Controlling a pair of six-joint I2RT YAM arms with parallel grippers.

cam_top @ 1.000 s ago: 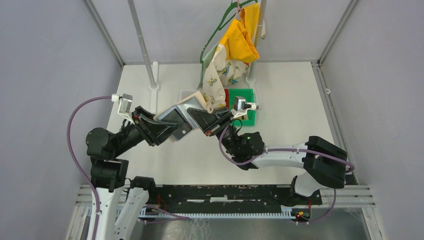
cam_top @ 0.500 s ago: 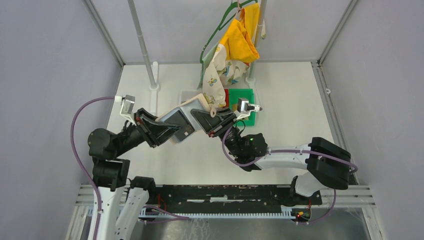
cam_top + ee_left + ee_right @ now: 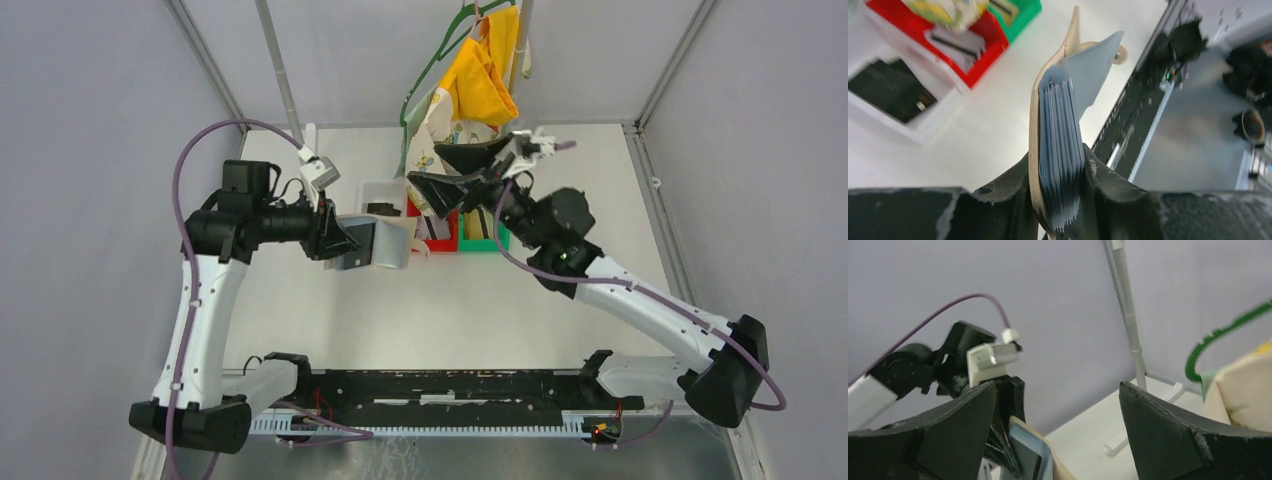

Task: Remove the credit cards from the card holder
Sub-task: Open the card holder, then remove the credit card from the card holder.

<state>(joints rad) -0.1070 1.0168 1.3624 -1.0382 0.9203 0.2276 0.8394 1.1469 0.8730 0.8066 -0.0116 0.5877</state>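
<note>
The tan card holder hangs above the table just left of the bins, with my left gripper shut on it. In the left wrist view its tan cover and thick stack of blue-grey sleeves are clamped between the jaws of the left gripper. My right gripper stands wide open above the red bin with nothing between its fingers. From the right wrist, the right gripper frames the card holder at lower left. A pale credit card lies in the red bin.
White bin, red bin and green bin stand in a row at the table's back middle. A yellow and patterned cloth hangs on a green hanger over them. A white rack post rises behind the left arm.
My right gripper has let go at the card holder, opened wide and moved back over the bins. The left arm has come down and turned the card holder more edge-on.
</note>
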